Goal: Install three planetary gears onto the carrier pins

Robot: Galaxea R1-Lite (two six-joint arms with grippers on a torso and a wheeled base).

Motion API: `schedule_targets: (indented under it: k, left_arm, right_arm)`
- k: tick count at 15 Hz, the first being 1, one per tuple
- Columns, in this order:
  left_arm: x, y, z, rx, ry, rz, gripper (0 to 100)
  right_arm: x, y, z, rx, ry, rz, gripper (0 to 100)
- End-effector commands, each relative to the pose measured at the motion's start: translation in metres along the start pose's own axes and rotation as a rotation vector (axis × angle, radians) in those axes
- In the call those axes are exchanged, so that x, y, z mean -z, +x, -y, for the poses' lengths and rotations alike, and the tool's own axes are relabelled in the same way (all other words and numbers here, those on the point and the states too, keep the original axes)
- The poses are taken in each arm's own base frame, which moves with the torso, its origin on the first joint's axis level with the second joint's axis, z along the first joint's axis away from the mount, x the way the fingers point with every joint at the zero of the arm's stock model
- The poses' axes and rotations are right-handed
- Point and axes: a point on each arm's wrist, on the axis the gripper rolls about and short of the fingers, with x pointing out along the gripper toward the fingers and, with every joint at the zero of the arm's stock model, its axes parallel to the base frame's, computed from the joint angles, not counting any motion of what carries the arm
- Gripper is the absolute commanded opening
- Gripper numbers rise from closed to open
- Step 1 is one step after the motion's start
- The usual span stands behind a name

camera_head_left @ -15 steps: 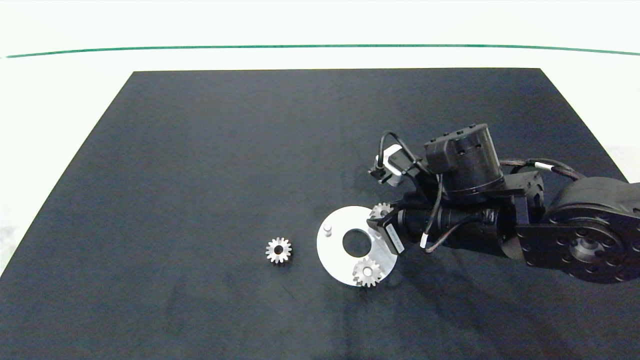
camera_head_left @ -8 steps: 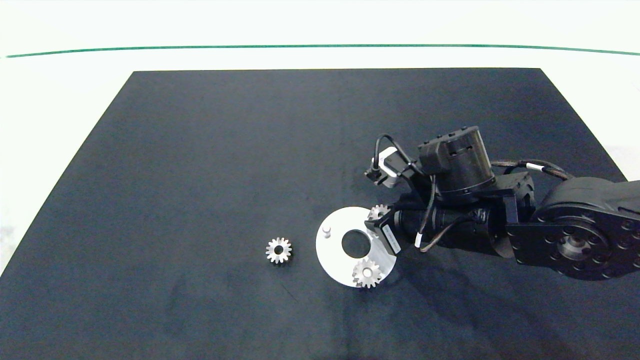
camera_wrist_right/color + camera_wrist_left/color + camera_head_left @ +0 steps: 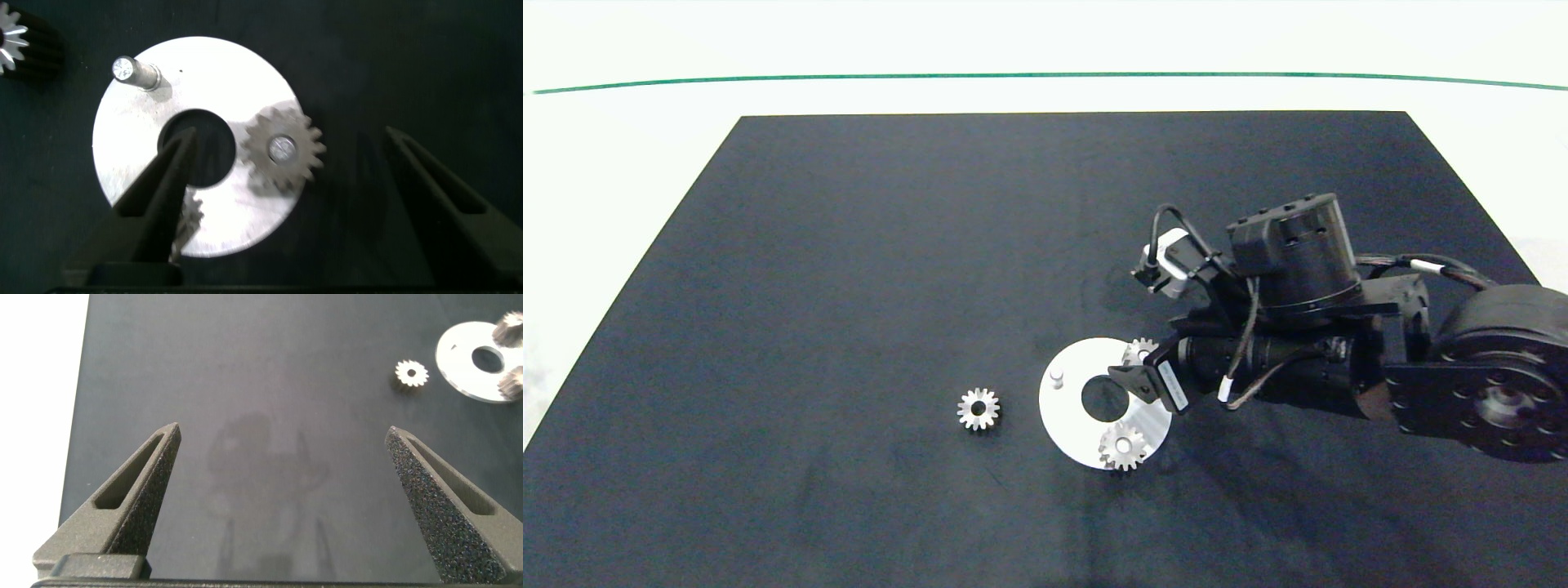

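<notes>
2 planetary gears (image 3: pixel 283 150) are seated on carrier pins of the white disc (image 3: pixel 1066 416), 1 partly hidden behind a finger of the right gripper (image 3: pixel 286 204); the third pin (image 3: pixel 131 70) stands bare. The third gear (image 3: pixel 978 408) lies flat on the black mat (image 3: pixel 849 286) just beside the disc. The right gripper is held over the disc with fingers spread, gripping nothing; the left gripper (image 3: pixel 286 502) is likewise spread wide above bare mat, well apart from the parts.

Open mat (image 3: pixel 849 286) surrounds the loose gear (image 3: pixel 978 408); nothing blocks it.
</notes>
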Motion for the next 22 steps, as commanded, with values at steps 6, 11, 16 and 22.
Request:
schedule_targets:
  k: [6, 11, 16, 22]
  left_arm:
    - [0.014, 0.014, -0.003, 0.18, 0.044, -0.132, 100]
    - [0.039, 0.064, 0.008, 0.319, 0.142, -0.291, 100]
    - [0.04, 0.128, 0.024, 0.334, 0.23, -0.252, 100]
    - [0.048, 0.19, 0.054, 0.436, 0.32, -0.284, 100]
  right_arm:
    - [0.082, -0.222, 0.04, 0.269, 0.117, 0.333, 100]
    - [0.167, -0.311, 0.029, 0.371, 0.152, 0.348, 100]
    - [0.188, -0.33, 0.021, 0.425, 0.121, 0.387, 100]
    - [0.204, -0.34, 0.014, 0.476, 0.128, 0.405, 100]
